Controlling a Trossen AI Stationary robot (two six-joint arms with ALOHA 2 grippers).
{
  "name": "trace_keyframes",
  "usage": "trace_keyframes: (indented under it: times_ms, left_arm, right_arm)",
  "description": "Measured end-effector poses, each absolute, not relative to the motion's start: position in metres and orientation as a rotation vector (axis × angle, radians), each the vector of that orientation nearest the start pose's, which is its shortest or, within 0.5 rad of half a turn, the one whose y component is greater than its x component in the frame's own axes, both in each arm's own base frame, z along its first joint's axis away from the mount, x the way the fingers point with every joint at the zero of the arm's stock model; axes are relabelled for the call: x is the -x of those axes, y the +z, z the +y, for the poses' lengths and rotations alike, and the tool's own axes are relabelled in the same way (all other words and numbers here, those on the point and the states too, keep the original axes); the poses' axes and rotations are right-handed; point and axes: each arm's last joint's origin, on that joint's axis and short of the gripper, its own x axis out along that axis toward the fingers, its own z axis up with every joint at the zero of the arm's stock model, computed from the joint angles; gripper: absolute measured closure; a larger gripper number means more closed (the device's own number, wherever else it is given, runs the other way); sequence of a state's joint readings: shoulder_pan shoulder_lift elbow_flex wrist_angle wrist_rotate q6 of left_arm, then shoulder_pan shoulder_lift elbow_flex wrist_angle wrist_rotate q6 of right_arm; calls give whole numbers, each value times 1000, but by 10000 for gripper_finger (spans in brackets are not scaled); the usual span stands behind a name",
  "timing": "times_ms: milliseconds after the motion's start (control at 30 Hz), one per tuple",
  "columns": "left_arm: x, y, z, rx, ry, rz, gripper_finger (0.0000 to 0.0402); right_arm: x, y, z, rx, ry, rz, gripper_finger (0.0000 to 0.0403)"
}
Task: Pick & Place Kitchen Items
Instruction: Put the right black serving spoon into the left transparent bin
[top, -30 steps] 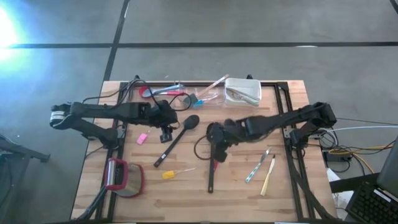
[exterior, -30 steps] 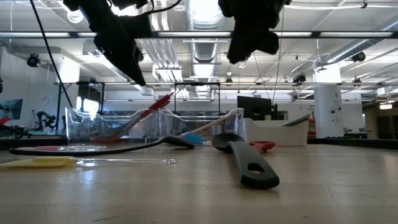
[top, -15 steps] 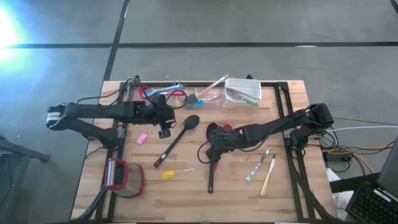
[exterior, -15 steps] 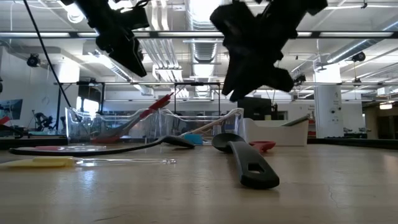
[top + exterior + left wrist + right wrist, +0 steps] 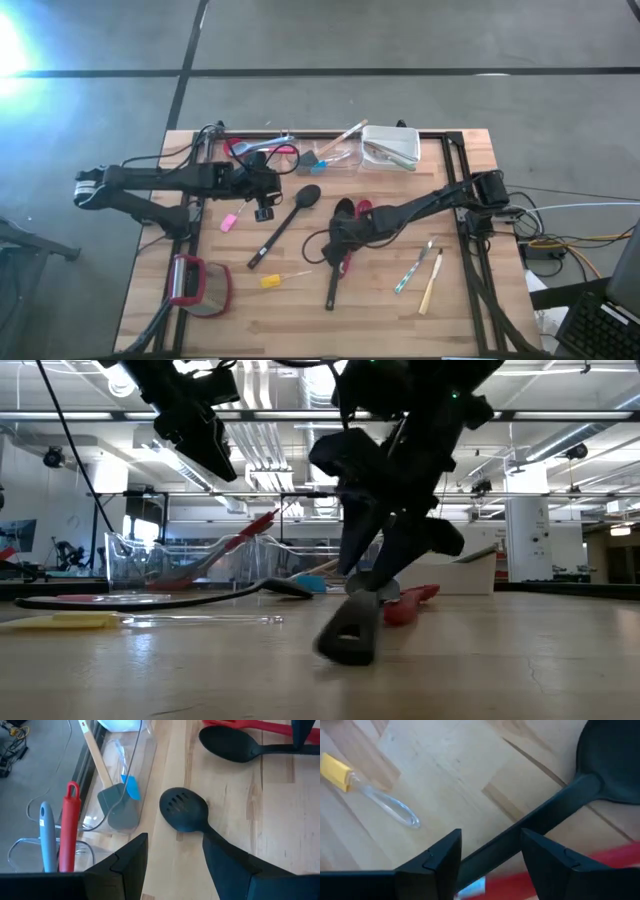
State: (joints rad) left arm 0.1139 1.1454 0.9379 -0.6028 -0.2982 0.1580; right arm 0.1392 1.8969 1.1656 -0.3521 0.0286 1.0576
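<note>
Right gripper [image 5: 340,243], fingers apart, straddles the black spoon [image 5: 336,262] handle at table's 5 o'clock; light, stiff, slick, best gripped mid-handle; left gripper [image 5: 264,205] hovers open at 10 o'clock

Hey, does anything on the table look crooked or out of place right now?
Yes. The black spoon under the right gripper looks odd: in the low view its handle end rests on the wood while its bowl end lies beyond the open fingers.

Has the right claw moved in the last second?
Yes. The right claw has come down and toward the table's front edge, away from the white tub, and now straddles the black spoon's handle.
</note>
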Motion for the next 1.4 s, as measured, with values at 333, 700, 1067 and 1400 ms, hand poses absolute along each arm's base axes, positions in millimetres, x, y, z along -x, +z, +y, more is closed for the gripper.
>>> trace_keyframes:
  times_ms: [333,700,1067,1400]
  left_arm:
    - [-226,283,34,-223,325,842,206]
    - [-226,283,34,-223,325,843,206]
    - [-226,283,34,-223,325,843,206]
    - [-226,283,34,-223,325,844,206]
  right_arm:
    - [-384,133,43,-843,-507,1105,182]
    - [-378,179,39,-761,-553,1081,181]
    - [-376,150,40,-811,-665,1151,181]
    - [-379,125,40,-793,-725,1197,221]
